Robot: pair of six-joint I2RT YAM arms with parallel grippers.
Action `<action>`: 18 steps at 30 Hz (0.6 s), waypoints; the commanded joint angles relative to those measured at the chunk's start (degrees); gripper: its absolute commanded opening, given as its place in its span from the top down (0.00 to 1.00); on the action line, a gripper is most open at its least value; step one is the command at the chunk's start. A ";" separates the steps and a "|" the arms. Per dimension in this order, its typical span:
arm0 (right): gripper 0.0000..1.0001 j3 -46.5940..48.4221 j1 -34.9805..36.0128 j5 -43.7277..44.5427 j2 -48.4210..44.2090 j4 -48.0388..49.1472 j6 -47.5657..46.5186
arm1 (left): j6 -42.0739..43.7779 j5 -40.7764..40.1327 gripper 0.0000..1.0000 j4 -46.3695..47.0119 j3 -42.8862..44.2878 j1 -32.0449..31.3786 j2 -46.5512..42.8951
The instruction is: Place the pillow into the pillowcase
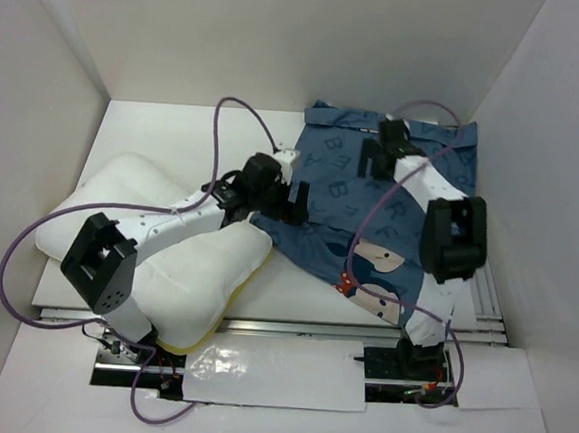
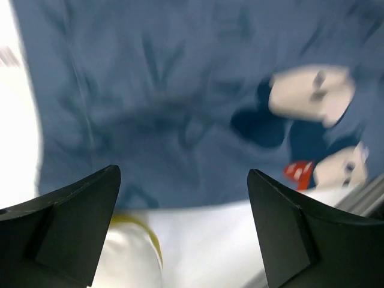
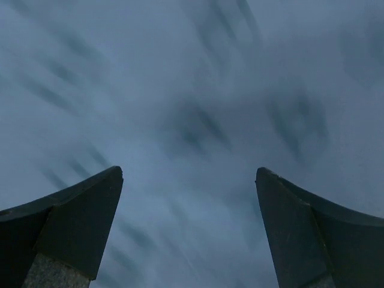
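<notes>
The white pillow (image 1: 200,270) with pale yellow trim lies at the left of the table, its right corner near the pillowcase's left edge. The dark blue pillowcase (image 1: 390,219) with letters and mouse faces lies spread at the right. My left gripper (image 1: 293,203) is open over the pillowcase's left edge; the left wrist view shows blue cloth (image 2: 168,102), the pillow's yellow-trimmed corner (image 2: 129,252) and bare table between the jaws (image 2: 183,198). My right gripper (image 1: 377,155) is open above the far part of the pillowcase; its view shows only blurred blue cloth (image 3: 192,120), the jaws (image 3: 189,198) empty.
White walls enclose the table on the left, back and right. A metal rail (image 1: 291,327) runs along the near edge, with a white sheet (image 1: 257,369) in front of it. Purple cables (image 1: 239,122) loop over both arms.
</notes>
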 commanded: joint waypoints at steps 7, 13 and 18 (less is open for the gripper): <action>0.01 -37.62 -8.86 -14.64 -29.09 4.80 22.48 | -6.55 2.78 0.00 -6.51 7.91 -3.04 16.56; 0.01 -47.56 -11.94 -12.89 -43.16 2.25 23.71 | -10.34 1.27 0.00 -14.42 17.84 -2.52 28.25; 0.00 -51.08 -11.94 -14.98 -47.21 -1.26 23.10 | -12.17 -0.57 0.00 -18.82 26.88 -0.59 36.77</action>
